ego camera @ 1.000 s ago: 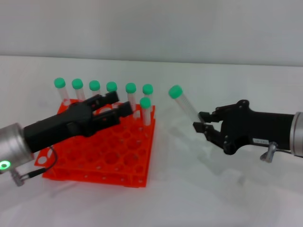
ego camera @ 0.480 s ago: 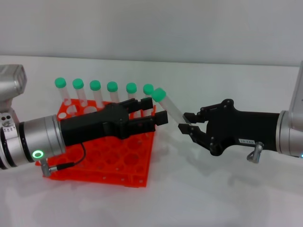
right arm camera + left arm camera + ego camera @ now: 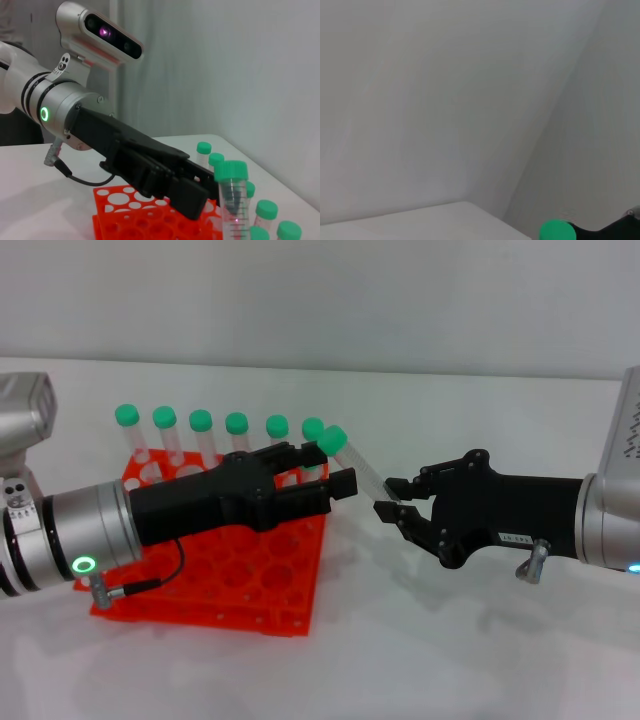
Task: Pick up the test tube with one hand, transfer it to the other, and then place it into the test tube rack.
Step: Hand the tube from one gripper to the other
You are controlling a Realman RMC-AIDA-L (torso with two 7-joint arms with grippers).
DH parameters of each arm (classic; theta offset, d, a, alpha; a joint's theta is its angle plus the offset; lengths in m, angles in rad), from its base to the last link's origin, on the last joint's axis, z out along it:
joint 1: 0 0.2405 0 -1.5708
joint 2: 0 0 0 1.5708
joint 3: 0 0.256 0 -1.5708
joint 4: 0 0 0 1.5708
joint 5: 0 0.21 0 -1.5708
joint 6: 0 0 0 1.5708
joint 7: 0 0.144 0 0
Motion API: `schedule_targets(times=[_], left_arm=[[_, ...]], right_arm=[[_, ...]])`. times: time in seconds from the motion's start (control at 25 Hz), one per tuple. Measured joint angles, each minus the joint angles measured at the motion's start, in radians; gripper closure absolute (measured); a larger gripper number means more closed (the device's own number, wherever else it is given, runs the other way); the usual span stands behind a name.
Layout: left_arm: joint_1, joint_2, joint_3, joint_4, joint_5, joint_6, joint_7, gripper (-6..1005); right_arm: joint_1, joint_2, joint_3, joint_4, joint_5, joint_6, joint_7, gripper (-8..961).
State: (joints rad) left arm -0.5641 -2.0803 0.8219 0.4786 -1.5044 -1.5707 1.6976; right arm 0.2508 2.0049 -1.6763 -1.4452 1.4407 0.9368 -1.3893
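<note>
The test tube (image 3: 358,470), clear with a green cap, hangs tilted in the air between the two arms, cap end up toward the rack. My right gripper (image 3: 389,500), the white-labelled one, is shut on its lower pointed end. My left gripper (image 3: 330,469), on the green-ringed wrist, reaches over the orange-red test tube rack (image 3: 250,590) and stands open, its fingertips next to the tube's cap. The right wrist view shows the tube (image 3: 233,202) close up and the left gripper (image 3: 205,192) open beside it. In the left wrist view only the green cap (image 3: 556,231) shows.
Several green-capped tubes (image 3: 201,435) stand in the rack's back row, behind the left gripper. More of them (image 3: 265,215) show in the right wrist view. The rack lies on a white table (image 3: 450,640), with a pale wall behind.
Both arms have closed in on each other. The right gripper carried the tube left toward the rack, and the left gripper came forward until its open fingers reached the capped end.
</note>
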Motion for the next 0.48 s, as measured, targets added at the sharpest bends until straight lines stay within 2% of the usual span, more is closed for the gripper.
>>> schedule_targets(times=[0.12, 0.32, 0.48], left_arm=[[-0.003, 0.0, 0.012, -0.003, -0.005, 0.004, 0.006, 167], [-0.012, 0.0, 0.015, -0.018, -0.006, 0.024, 0.007, 386], [-0.015, 0.0, 0.016, -0.019, -0.007, 0.031, 0.009, 420]], right_arm=[[0.004, 0.0, 0.0, 0.001, -0.001, 0.0, 0.0, 741], [0.009, 0.0, -0.003, 0.002, -0.009, 0.0, 0.001, 739], [0.013, 0.001, -0.01, 0.002, -0.016, 0.0, 0.001, 737]])
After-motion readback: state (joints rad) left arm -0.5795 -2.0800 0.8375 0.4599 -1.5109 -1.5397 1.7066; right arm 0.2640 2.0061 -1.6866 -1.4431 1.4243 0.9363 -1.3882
